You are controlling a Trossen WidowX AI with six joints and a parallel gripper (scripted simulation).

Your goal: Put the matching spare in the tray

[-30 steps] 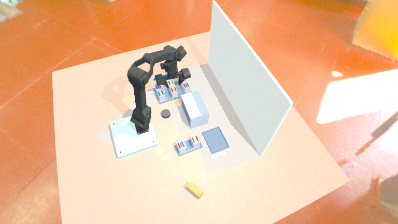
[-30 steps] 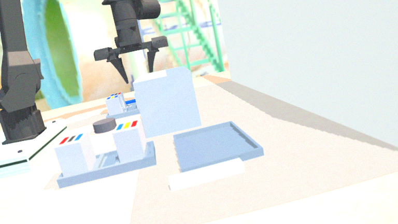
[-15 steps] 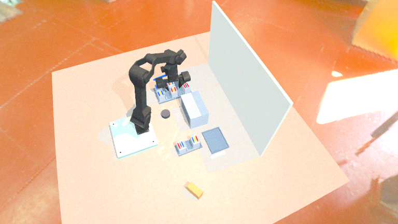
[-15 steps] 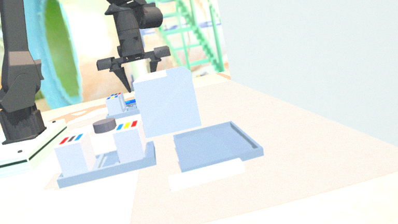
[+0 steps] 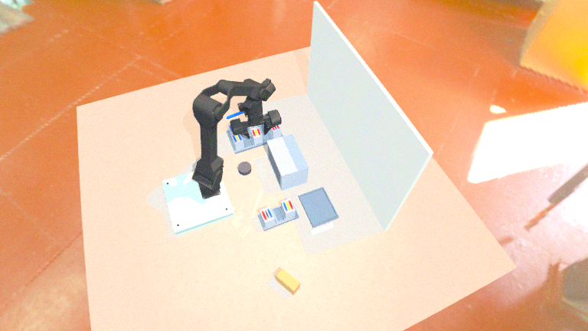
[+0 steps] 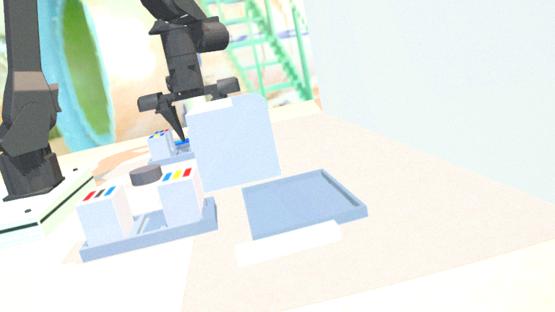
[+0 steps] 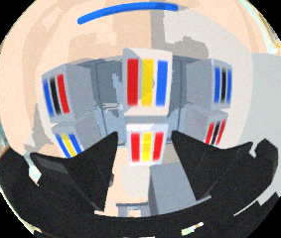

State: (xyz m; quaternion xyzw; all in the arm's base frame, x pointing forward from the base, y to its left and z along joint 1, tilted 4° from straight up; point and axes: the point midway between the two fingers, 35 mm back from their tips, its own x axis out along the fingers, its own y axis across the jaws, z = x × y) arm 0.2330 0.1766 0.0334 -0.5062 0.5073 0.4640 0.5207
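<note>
Hovering over the far rack point(image 5: 250, 139), the tool point(image 6: 192, 126) points straight down with its jaws partly open around the front middle spare point(image 7: 147, 82), striped red-yellow-red; nothing gripped yet. One finger point(image 6: 175, 122) shows in the exterior view, its tip down at the spare's top; the other is hidden behind the mounted unit point(image 6: 232, 141).

Far rack holds six spares, the back row with a blue-black-red one point(image 7: 56, 93) on one side and a blue-black-blue one point(image 7: 222, 83) on the other. It sits just beyond the mounted unit.

Near rack point(image 6: 149, 227) holds two spares: red-black-blue point(image 6: 104, 213) and blue-yellow-red point(image 6: 180, 196). It sits just in front of the mounted unit, arm-base side.

One tray point(image 6: 303, 202), right in front of the mounted unit and beside the near rack, with one white strip point(image 6: 288, 242) along its front edge.

One dark puck point(image 5: 244, 168) sits beside the mounted unit toward the arm base. One orange block point(image 5: 287, 280) lies well apart on the counter point(image 5: 129, 267). One tall panel point(image 5: 360, 110) stands behind the mounted unit.
</note>
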